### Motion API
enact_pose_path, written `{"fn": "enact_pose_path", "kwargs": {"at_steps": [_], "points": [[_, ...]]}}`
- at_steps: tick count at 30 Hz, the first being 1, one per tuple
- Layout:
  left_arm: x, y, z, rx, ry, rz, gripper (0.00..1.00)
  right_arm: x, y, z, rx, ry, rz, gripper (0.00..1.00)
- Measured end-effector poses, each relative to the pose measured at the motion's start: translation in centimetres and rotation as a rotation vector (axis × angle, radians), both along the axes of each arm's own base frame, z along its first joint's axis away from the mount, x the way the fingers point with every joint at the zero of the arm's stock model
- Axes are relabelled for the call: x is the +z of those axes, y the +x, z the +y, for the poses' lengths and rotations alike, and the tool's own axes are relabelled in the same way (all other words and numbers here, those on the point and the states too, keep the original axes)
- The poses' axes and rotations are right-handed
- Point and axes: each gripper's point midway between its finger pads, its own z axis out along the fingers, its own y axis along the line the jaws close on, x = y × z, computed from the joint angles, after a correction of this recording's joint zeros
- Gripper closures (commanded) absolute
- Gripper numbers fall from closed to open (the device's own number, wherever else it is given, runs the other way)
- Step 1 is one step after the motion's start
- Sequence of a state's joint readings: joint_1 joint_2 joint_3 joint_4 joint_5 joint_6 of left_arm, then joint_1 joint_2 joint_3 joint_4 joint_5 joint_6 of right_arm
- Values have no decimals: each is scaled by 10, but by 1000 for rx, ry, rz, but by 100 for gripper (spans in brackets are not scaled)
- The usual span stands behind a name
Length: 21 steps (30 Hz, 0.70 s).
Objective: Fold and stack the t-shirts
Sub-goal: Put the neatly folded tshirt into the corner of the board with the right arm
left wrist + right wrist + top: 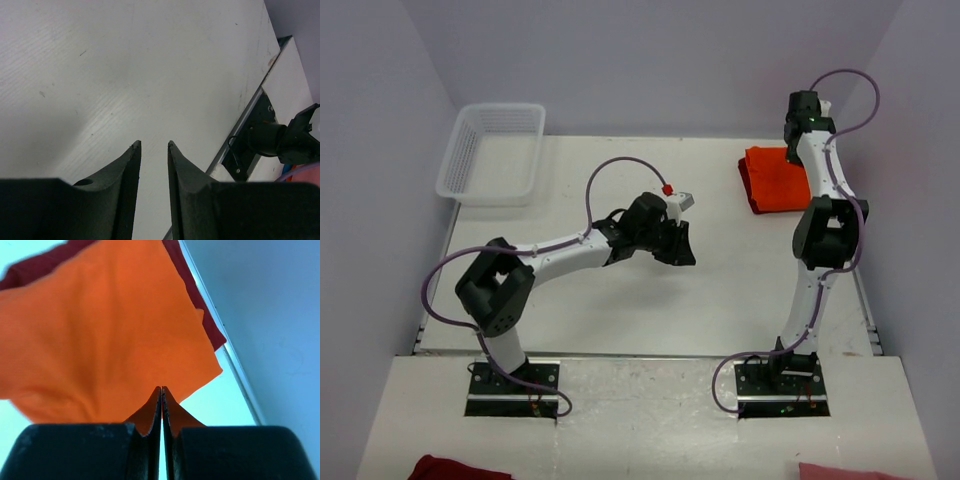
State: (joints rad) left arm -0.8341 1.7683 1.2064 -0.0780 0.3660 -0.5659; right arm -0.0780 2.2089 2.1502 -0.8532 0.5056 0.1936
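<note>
At two o'clock on the table (720, 300), our orange shirt (775, 172) lies stacked on the dark red shirt (30, 271). The right gripper (161, 390) hangs above, fingers pressed together, probably finished placing. The left gripper (154, 146), slightly parted and empty, waits mid-table.

The top camera sits high up behind both arms and looks down at the whole table (620, 290) from far away; the orange shirt (780, 175) is at 2 o'clock there; the right wrist camera sees that same shirt from very close, looking past the right fingers (148, 445), with the wall (270, 315) at 2 o'clock; the left wrist camera looks low over bare table, close behind the left fingers (125, 195), toward the right arm's base (267, 137) at 3 o'clock.
</note>
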Motion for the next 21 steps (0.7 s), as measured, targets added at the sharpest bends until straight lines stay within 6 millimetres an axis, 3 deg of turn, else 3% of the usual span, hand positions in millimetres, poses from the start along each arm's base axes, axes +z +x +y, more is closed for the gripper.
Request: {"fn": "enact_pose_path", "kwargs": {"at_steps": [7,11,15,21], "points": [[18,-7,3,-7,-18,-17,71,-68,-11,-22,-35,-74,192,100],[27,-12,4,-15,-27,-24,71,-94,-18,-31,-49,-116,273,100],[27,-20,5,-26,-12,-11,71,-98,-16,-36,-53,-130,286,100],[21,-27,9,-32,16,12,71,-83,-9,-47,-79,-140,236,100]]}}
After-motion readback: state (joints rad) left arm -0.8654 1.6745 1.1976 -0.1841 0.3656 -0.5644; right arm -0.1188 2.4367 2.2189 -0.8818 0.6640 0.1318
